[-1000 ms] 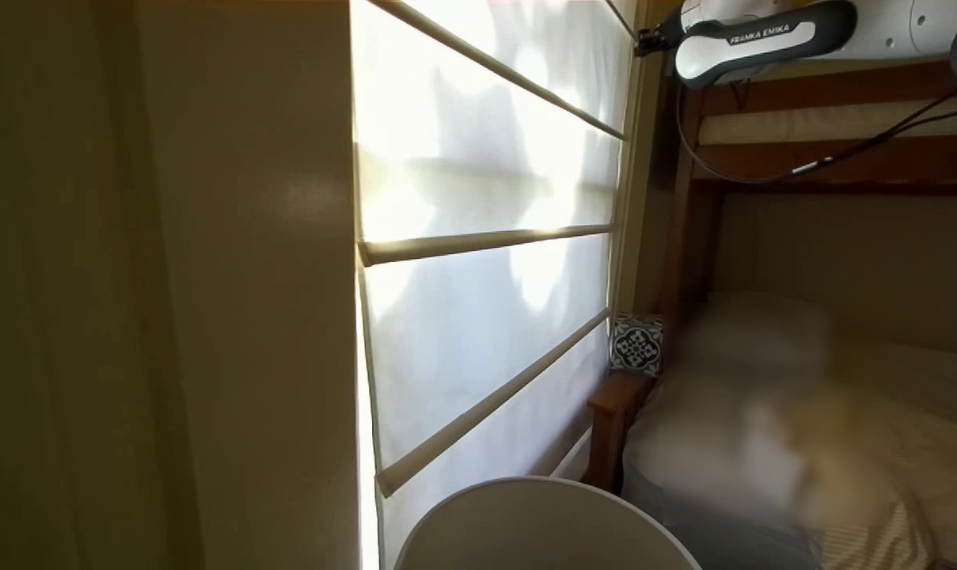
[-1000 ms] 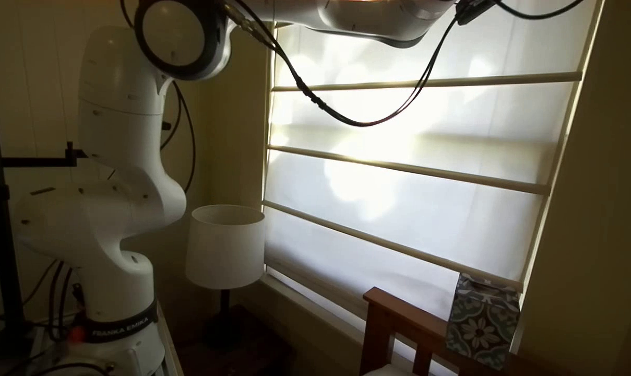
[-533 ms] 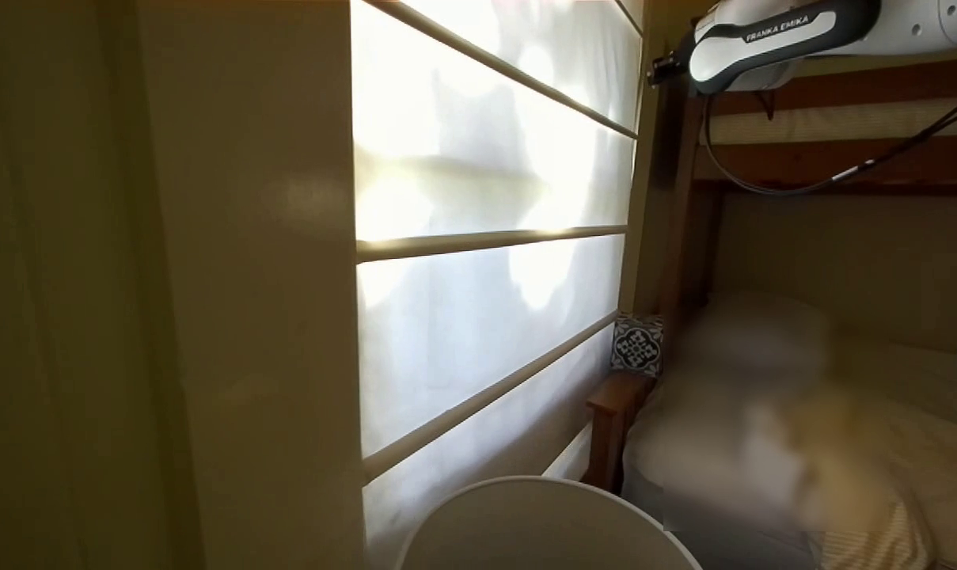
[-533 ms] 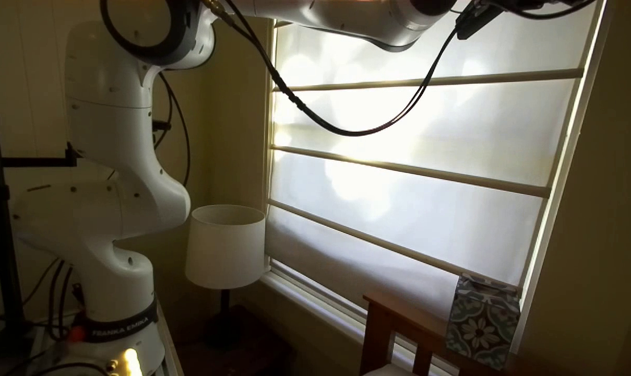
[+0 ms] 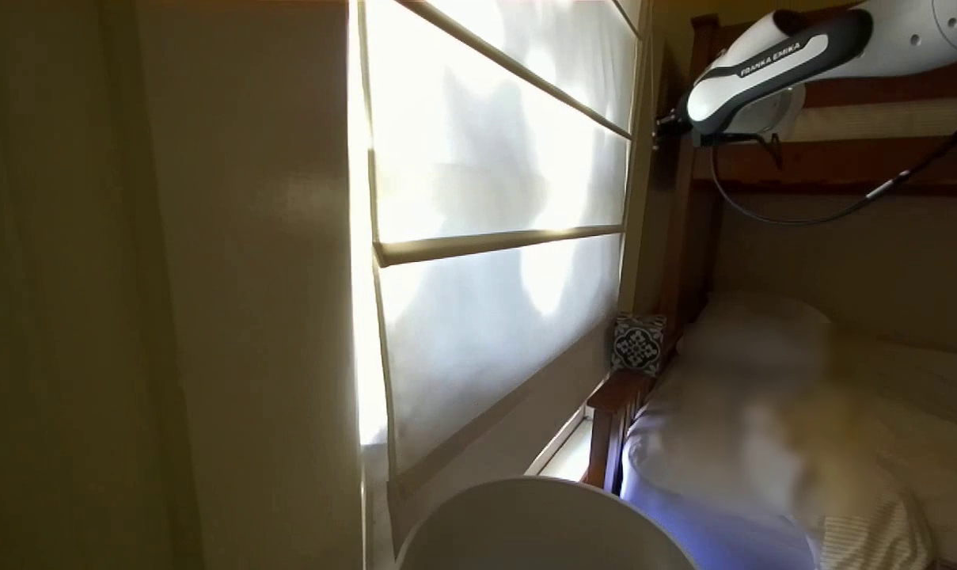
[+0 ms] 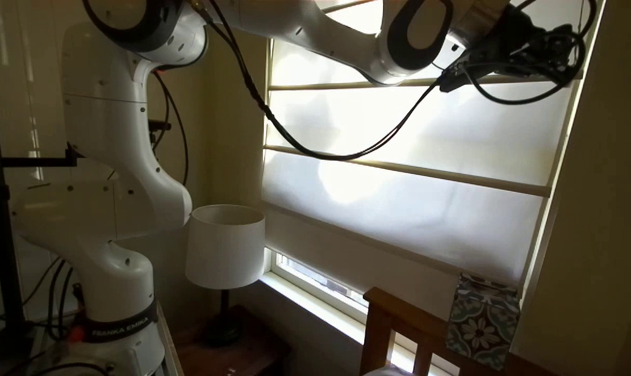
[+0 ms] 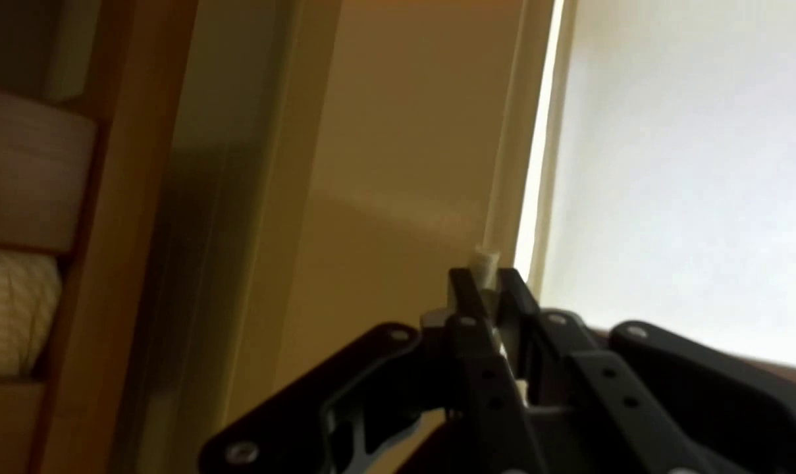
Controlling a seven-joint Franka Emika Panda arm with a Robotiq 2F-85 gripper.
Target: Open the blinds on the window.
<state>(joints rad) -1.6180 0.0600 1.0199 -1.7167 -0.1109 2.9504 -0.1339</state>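
Observation:
The cream-white blinds [image 5: 494,190] hang over the window in both exterior views [image 6: 430,120]; their right part shows in the wrist view [image 7: 687,164]. Their lower edge is raised above the sill [image 6: 315,308], and a strip of the window [image 6: 320,279] shows beneath. My gripper [image 7: 486,280] is nearly closed on a small pale pull [image 7: 484,258], whose tip sticks out past the fingertips. It is beside the blinds' side edge, near the wall and bunk bed, in an exterior view [image 5: 662,131]. In an exterior view the gripper [image 6: 560,55] is partly covered by cables.
A white lamp [image 6: 225,248] stands below the blinds' near corner; its shade [image 5: 541,522] also shows up close. A patterned box [image 6: 479,324] sits on the wooden bed end [image 6: 399,308]. The brown bunk bed [image 5: 826,166] is behind the arm. A loose cable [image 6: 341,156] hangs from the arm.
My gripper has moved down beside the blinds. The blinds' lower edge has risen, its bottom panel folding up, and the strip of window above the sill has grown.

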